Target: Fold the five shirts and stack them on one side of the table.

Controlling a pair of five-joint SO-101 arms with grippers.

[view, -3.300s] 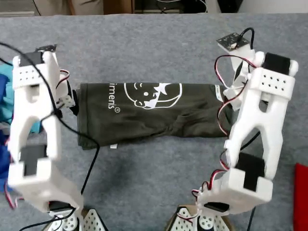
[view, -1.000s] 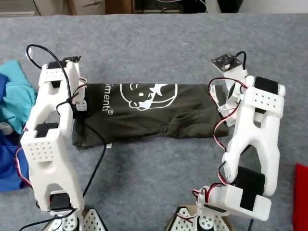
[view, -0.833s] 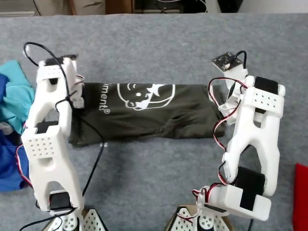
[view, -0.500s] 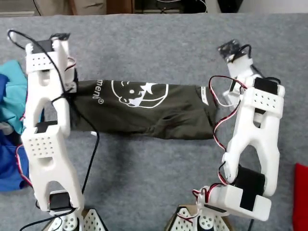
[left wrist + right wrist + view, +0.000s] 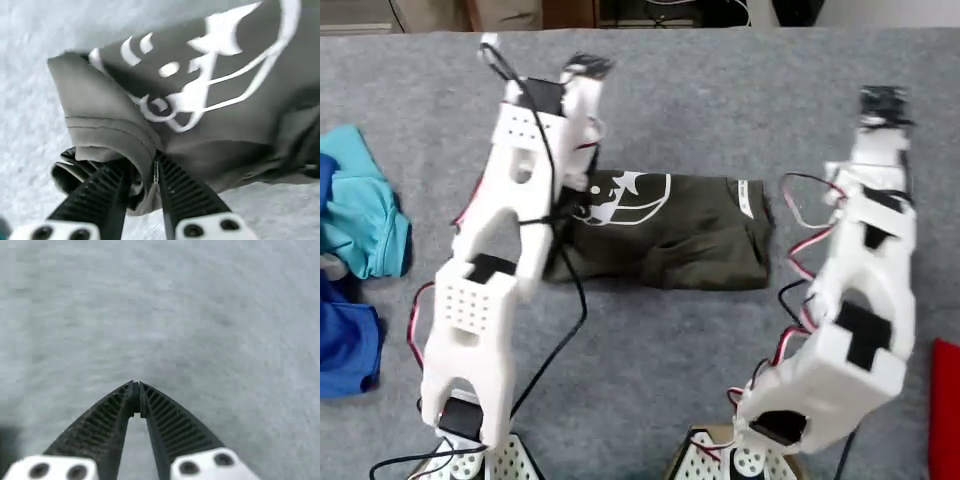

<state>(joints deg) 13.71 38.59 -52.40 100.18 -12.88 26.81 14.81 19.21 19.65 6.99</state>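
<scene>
The left arm rises from its base at the near edge of the grey cloth-covered table. It leans inward and away, its upper links crossing over the left end of a dark olive cotton shirt with a white printed drawing. The left tool is nearly closed, with a hemmed fold of the shirt's edge pinched between its ribbed black fingers. The fabric is bunched and doubled there, while the white drawing lies just beyond the tips. The rest of the shirt lies as a folded band near the middle of the table, between the two arms, with a small white label at its right end.

The right arm stretches almost straight from its base towards the far side, passing to the right of the shirt and clear of it. The right tool has its tips pressed together with nothing between them, over bare table.

A crumpled teal cloth and a blue cloth lie at the table's left edge, and a red cloth at its right edge.
</scene>
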